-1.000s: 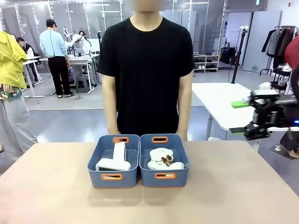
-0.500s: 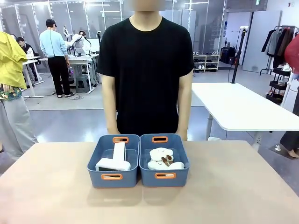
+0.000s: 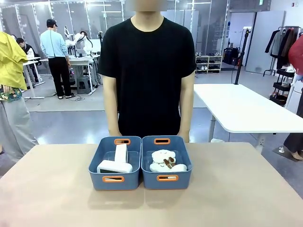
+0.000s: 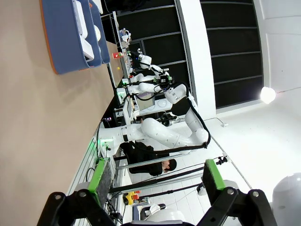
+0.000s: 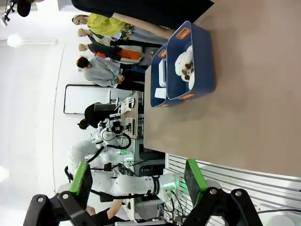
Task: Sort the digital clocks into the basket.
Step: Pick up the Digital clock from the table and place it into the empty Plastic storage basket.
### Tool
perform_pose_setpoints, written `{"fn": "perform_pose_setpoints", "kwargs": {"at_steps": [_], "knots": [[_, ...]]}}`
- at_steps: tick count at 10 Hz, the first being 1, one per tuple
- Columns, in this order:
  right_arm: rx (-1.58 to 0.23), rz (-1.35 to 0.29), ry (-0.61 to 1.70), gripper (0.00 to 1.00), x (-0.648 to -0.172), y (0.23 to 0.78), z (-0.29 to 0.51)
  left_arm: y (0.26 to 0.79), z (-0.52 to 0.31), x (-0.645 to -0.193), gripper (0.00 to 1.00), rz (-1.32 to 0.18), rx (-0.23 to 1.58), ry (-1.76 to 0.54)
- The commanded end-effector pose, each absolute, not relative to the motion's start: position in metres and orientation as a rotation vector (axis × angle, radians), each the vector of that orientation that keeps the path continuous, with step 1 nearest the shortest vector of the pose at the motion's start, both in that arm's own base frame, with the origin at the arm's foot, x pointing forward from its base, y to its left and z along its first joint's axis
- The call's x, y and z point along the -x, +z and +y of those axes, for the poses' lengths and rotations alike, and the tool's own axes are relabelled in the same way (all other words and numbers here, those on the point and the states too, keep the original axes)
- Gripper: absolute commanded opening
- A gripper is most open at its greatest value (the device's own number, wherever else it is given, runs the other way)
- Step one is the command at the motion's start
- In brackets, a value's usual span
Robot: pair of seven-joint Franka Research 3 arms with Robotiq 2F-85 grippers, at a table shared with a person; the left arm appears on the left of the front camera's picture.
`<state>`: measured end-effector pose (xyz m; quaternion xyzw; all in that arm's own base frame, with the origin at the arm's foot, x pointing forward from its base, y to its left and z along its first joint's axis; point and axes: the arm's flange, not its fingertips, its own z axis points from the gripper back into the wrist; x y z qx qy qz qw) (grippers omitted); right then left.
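Two white digital clocks lie in the left blue basket (image 3: 124, 182): one flat (image 3: 114, 166) at the front, one on edge (image 3: 121, 152) behind it. The left wrist view has my left gripper (image 4: 157, 181) open and empty, far from the basket (image 4: 66, 42) and a clock (image 4: 87, 44) in it. My right gripper (image 5: 138, 181) is open and empty too, well back from the basket (image 5: 154, 89) and a clock (image 5: 162, 75).
A second blue bin (image 3: 166, 183) beside the basket holds white plush sheep toys (image 3: 165, 161). A person in a black shirt (image 3: 147, 71) stands at the far table edge, arms down behind the bins. Bare tabletop (image 3: 236, 189) lies on all other sides.
A second ago my right gripper hung at the right edge of the front view; it has since drawn out of that picture. The bins and their contents have not moved.
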<state>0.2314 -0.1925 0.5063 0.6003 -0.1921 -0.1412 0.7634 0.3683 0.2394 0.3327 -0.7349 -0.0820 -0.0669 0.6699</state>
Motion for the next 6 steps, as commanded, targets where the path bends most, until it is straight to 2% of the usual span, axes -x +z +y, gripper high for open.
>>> {"fn": "perform_pose_setpoints", "kwargs": {"at_steps": [1, 6], "knots": [[-1.312, -0.404, -0.292, 1.0, -0.2366, 0.5068, -0.1902, 0.3356, 0.239, -0.3718, 1.0, -0.191, 1.653, -0.134], [-1.312, -0.404, -0.292, 1.0, -0.2366, 0.5068, -0.1902, 0.3356, 0.239, -0.3718, 1.0, -0.191, 1.653, -0.134]]}}
